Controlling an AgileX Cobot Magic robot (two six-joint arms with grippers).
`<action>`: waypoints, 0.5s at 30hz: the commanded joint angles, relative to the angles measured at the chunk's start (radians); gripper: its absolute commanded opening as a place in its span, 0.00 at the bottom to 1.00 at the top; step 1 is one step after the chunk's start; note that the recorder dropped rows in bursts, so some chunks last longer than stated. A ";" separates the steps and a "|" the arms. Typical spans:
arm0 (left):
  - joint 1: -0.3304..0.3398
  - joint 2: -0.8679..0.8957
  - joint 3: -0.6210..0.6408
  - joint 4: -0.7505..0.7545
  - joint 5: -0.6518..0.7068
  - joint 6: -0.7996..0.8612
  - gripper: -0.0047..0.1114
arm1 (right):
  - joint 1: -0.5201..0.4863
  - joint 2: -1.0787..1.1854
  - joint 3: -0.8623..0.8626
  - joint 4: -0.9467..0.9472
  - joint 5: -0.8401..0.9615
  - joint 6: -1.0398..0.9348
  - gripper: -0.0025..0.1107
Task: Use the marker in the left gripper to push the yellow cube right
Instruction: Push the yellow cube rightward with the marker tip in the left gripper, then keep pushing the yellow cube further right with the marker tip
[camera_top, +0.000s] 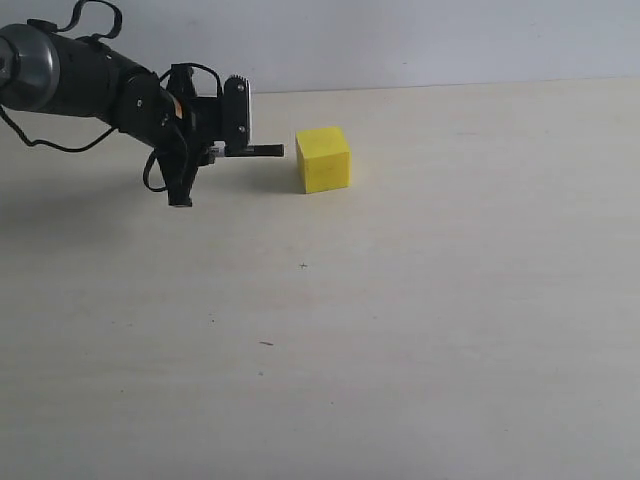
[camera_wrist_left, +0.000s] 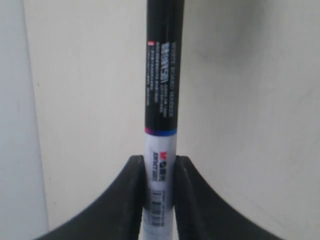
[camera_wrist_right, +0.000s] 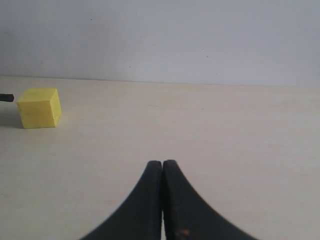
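The yellow cube (camera_top: 323, 158) sits on the pale table towards the back, midway from left to right. To its left, my left gripper (camera_top: 220, 150) is shut on the marker (camera_top: 262, 151), which lies level with its black end pointing at the cube's left face. A small gap separates the two. In the left wrist view the fingers (camera_wrist_left: 132, 192) clamp the marker's (camera_wrist_left: 162, 95) white barrel, and the cube is out of view. My right gripper (camera_wrist_right: 162, 164) is shut on nothing; in its view the cube (camera_wrist_right: 39, 107) stands far off, with the marker's end (camera_wrist_right: 6, 97) just beside it.
The pale wooden table (camera_top: 420, 320) stretches right and forward of the cube. A grey wall (camera_top: 450, 40) rises behind the table's back edge. The right arm is outside the exterior view.
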 joint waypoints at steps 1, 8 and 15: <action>-0.001 -0.007 -0.004 -0.004 -0.078 -0.013 0.04 | 0.004 -0.006 0.005 -0.001 -0.006 -0.002 0.02; -0.032 0.047 -0.008 -0.004 -0.180 -0.013 0.04 | 0.004 -0.006 0.005 -0.001 -0.006 -0.002 0.02; -0.001 0.020 -0.008 -0.006 -0.144 -0.132 0.04 | 0.004 -0.006 0.005 -0.001 -0.006 -0.002 0.02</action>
